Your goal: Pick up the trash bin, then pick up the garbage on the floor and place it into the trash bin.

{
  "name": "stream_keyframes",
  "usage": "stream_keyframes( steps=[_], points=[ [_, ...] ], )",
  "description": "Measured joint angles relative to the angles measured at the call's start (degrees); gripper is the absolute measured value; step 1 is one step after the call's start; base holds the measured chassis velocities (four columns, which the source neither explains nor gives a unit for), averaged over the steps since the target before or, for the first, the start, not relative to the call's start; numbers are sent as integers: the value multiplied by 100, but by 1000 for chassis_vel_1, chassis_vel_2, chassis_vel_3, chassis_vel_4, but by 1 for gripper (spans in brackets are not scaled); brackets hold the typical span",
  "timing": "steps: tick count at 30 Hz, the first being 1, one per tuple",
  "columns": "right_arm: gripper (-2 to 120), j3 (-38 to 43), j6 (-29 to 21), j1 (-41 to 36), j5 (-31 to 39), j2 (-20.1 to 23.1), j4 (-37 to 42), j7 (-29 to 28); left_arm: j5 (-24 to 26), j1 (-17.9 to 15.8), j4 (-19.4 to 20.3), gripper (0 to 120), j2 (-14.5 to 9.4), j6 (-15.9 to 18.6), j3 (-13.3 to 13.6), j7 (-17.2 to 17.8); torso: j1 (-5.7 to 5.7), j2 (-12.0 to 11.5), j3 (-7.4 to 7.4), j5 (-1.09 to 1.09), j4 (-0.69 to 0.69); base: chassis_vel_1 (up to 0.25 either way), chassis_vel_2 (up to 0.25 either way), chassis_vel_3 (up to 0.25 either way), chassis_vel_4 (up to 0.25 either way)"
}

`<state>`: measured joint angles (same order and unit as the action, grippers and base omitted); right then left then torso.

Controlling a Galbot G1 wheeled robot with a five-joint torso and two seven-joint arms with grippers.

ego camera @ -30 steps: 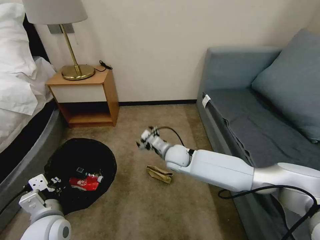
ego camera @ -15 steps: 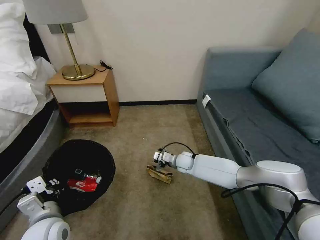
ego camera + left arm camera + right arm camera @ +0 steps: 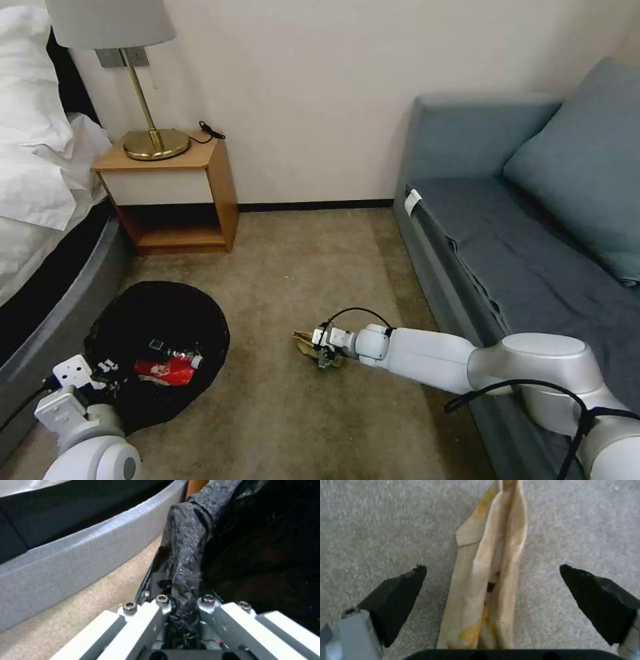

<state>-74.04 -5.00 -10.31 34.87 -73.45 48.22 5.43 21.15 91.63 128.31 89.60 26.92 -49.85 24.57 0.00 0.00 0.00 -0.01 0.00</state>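
The round black trash bin [image 3: 157,317] hangs low over the carpet at the left, with my left gripper [image 3: 103,377] shut on its lined rim [image 3: 181,562]. Inside it lie a red-and-white wrapper [image 3: 165,369] and a small bottle [image 3: 167,348]. On the carpet in the middle lies the garbage, a crumpled tan paper scrap [image 3: 308,341]. My right gripper [image 3: 324,355] is down at the scrap and open. In the right wrist view the scrap [image 3: 488,575] lies lengthwise between the two black fingertips [image 3: 398,590], which stand wide apart at the carpet.
A wooden nightstand [image 3: 175,193] with a brass lamp [image 3: 143,73] stands at the back left beside the bed [image 3: 40,200]. A grey-blue sofa [image 3: 527,233] lines the right side. Bare carpet [image 3: 300,267] lies between them.
My right arm has swung down from above the carpet until its open gripper straddles the tan scrap. The bin in my left gripper has sunk slightly.
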Motion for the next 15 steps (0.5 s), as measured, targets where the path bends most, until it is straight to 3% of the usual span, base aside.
stream_keyframes(
  steps=[15],
  points=[
    [100, 167, 263, -230, -214, -420, -1038, -64, 12, 35, -34, 2, 13, -128, -10, 1, 0, 0, 0, 0, 1, 0, 0, 0, 0]
  ],
)
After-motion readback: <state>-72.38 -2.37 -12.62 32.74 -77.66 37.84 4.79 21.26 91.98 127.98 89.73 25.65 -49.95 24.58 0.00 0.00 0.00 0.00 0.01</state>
